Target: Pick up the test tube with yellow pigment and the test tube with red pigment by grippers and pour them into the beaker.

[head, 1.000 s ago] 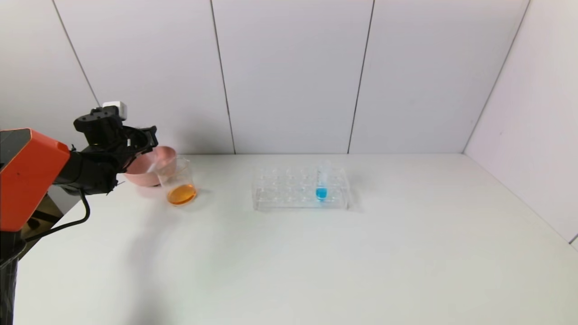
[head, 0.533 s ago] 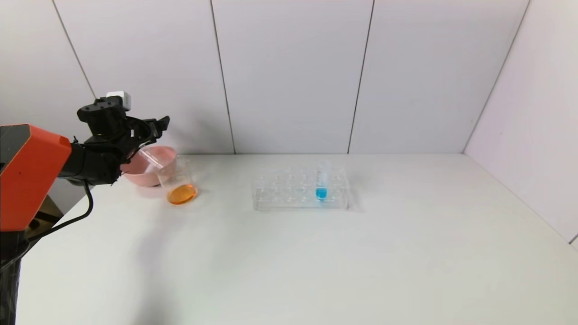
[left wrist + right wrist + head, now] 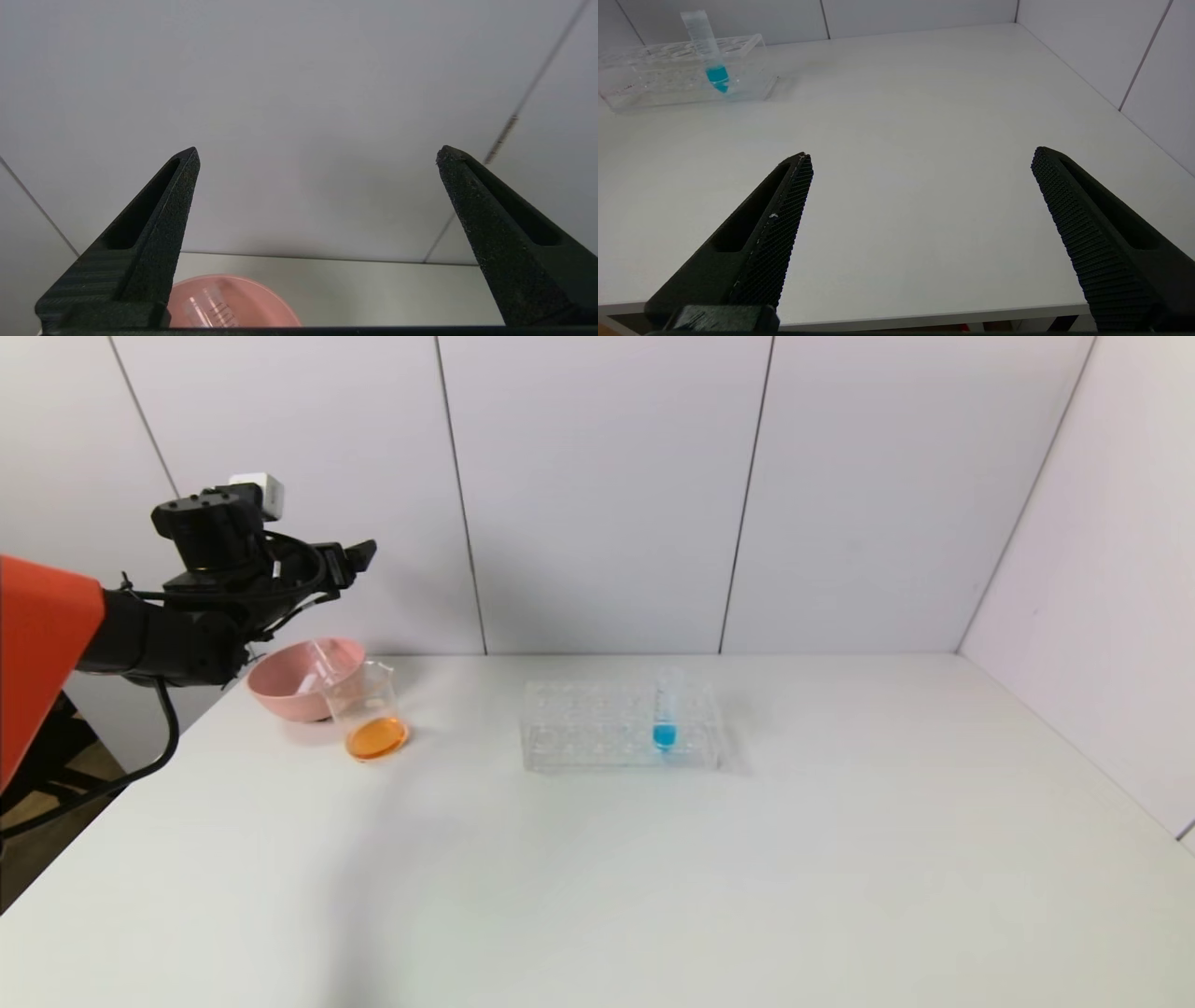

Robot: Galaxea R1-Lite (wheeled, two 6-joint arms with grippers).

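the left gripper (image 3: 359,555) is held wide open w/ nothing in it, above the pink bowl (image 3: 280,695) at the table's (image 3: 653,877) far-left corner. orange liquid is seen in the beaker (image 3: 369,714) just beside the bowl; a clear tube (image 3: 212,310) is seen lying in the bowl. the right gripper (image 3: 920,158) is parked wide open, empty, by the near edge.

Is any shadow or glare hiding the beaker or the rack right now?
Head view: a soft shadow lies on the white table in front of the small clear glass beaker, not over it; right wrist view: the clear many-holed plastic rack shows without glare.
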